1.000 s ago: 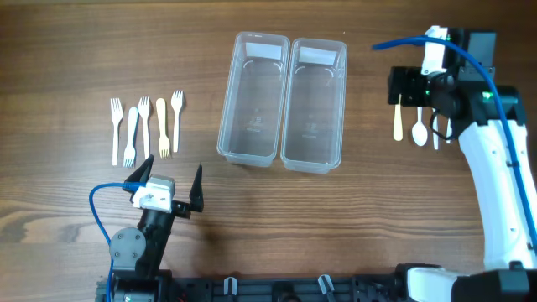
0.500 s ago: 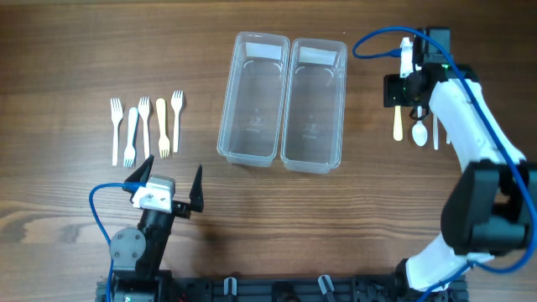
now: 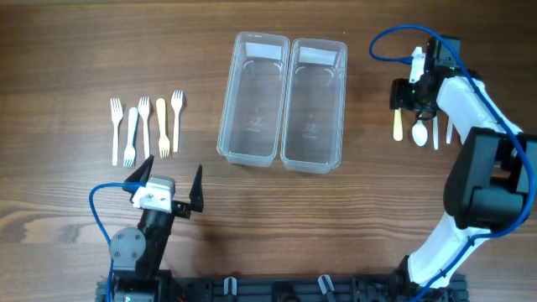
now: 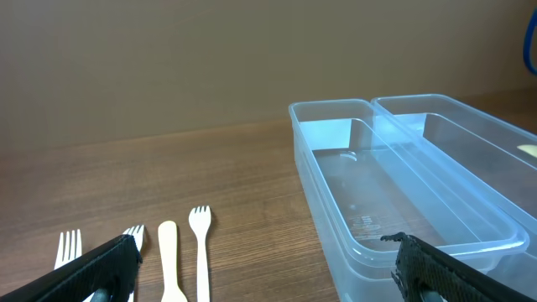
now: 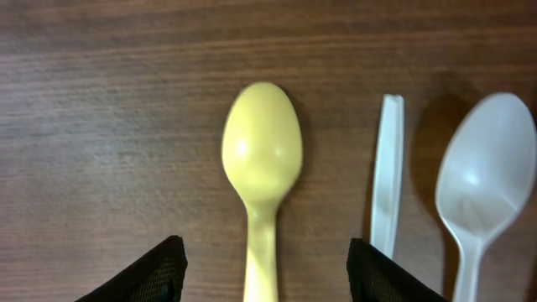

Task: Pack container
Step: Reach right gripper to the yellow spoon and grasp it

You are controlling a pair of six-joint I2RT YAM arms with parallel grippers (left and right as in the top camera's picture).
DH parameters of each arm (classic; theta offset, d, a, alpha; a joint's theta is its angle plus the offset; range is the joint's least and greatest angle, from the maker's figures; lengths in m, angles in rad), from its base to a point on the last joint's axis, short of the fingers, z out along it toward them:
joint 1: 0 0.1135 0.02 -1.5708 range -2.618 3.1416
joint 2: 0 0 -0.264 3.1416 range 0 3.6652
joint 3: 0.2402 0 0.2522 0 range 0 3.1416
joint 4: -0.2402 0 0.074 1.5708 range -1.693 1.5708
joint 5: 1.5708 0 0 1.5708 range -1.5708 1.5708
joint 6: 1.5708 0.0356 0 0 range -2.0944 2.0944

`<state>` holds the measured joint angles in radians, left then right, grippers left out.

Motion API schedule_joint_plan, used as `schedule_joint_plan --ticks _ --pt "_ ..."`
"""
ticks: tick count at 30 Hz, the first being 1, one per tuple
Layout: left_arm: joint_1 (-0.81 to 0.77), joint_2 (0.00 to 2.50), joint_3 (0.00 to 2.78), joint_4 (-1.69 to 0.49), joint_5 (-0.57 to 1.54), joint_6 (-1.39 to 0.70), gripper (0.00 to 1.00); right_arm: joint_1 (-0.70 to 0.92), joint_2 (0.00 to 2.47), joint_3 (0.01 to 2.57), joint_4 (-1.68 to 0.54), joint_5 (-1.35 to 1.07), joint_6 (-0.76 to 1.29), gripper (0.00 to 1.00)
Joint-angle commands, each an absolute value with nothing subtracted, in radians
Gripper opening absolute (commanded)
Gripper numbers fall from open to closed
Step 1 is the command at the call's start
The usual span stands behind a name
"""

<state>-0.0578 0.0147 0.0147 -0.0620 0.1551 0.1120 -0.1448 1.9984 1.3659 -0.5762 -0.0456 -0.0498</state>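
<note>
Two clear tubs stand side by side in the middle of the wooden table (image 3: pixel 67 50). The left container (image 3: pixel 252 101) and the right container (image 3: pixel 315 105) touch along their long walls. Both are bare inside, so as far as the views show the packing has not begun and every utensil is left to move. Five forks (image 3: pixel 144 126) lie in a neat row well to the left of the tubs. To the right of them lie the yellow spoon (image 5: pixel 262 159), a slim white handle (image 5: pixel 388 168) whose head is out of view, and a white spoon (image 5: pixel 491 168). The right gripper (image 5: pixel 264 273) hangs over that group with its jaws partly open. One finger stands on each side of the yellow spoon's stem, apart from it, and it grasps nothing. This looks like the line-up for a first pick: descend, close on the stem, then carry the spoon to a tub. The left gripper (image 3: pixel 174 168) sits near the table's front edge below the forks. Its jaws are wide apart and it has hold of nothing.
</note>
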Motion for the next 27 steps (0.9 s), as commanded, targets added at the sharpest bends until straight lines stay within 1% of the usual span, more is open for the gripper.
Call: schedule_joint_plan --ticks 1,11,13,14,16,18,20,21,24,26,27 --pt "-0.054 0.009 0.006 -0.059 0.156 0.127 1.00 -0.142 2.038 1.382 -0.559 -0.080 -0.057 0.62" --pt "-0.054 0.009 0.006 -0.059 0.156 0.127 1.00 -0.141 2.132 1.382 -0.486 -0.091 -0.118 0.63" --pt "-0.054 0.009 0.006 -0.059 0.156 0.127 1.00 -0.141 2.153 1.382 -0.479 -0.091 -0.130 0.61" --pt "-0.054 0.009 0.006 -0.059 0.156 0.127 1.00 -0.141 2.168 1.382 -0.479 -0.089 -0.133 0.59" --pt "-0.054 0.009 0.006 -0.059 0.156 0.127 1.00 -0.141 2.185 1.381 -0.484 -0.091 -0.131 0.49" --pt "-0.054 0.009 0.006 -0.060 0.156 0.127 1.00 -0.141 2.190 1.380 -0.493 -0.091 -0.131 0.34" --pt "-0.054 0.009 0.006 -0.059 0.156 0.127 1.00 -0.141 2.190 1.380 -0.499 -0.091 -0.129 0.21" --pt "-0.054 0.009 0.006 -0.059 0.156 0.127 1.00 -0.141 2.190 1.380 -0.508 -0.091 -0.128 0.18" --pt "-0.054 0.009 0.006 -0.059 0.156 0.127 1.00 -0.141 2.189 1.380 -0.532 -0.091 -0.128 0.17" --pt "-0.054 0.009 0.006 -0.060 0.156 0.127 1.00 -0.141 2.180 1.380 -0.546 -0.091 -0.129 0.13" --pt "-0.054 0.009 0.006 -0.059 0.156 0.127 1.00 -0.141 2.175 1.380 -0.549 -0.092 -0.128 0.13"
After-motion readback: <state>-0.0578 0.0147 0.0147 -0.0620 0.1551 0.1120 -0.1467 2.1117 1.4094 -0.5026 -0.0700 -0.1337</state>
